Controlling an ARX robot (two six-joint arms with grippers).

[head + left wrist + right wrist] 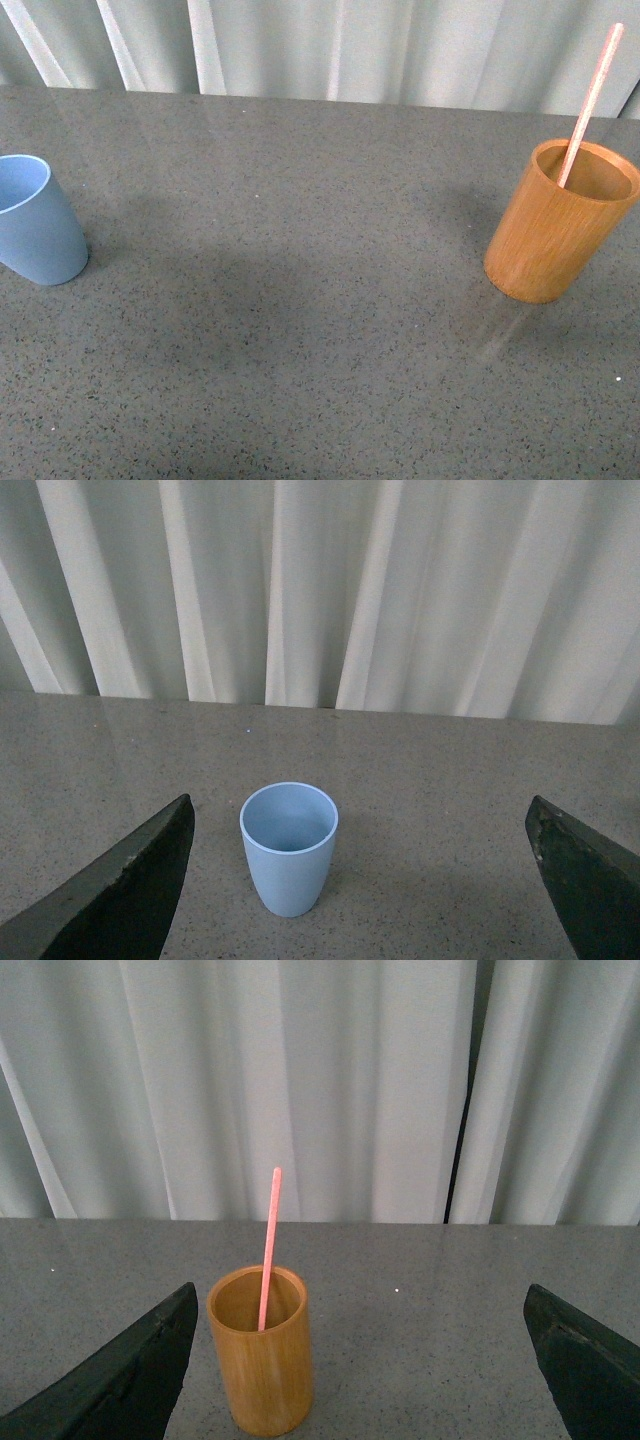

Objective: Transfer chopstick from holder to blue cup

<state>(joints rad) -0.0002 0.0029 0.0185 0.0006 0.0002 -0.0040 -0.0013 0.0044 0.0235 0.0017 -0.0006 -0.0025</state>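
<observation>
You have the whole transfer ahead. The chopstick [592,105] leans in the holder [555,235] at the right of the table [300,330]; the cup [40,225] stands empty, well apart at the left. Your left gripper [359,800] faces the cup and your right gripper [361,1287] faces the holder, both with jaws spread wide, holding nothing. The table is dark grey and speckled; a pale pleated curtain [350,45] hangs behind.

The right claw [360,1305] is spread wide; ahead, the holder [262,1360] stands upright on the worktop [430,1310], the chopstick [269,1240] leaning inside it.
</observation>
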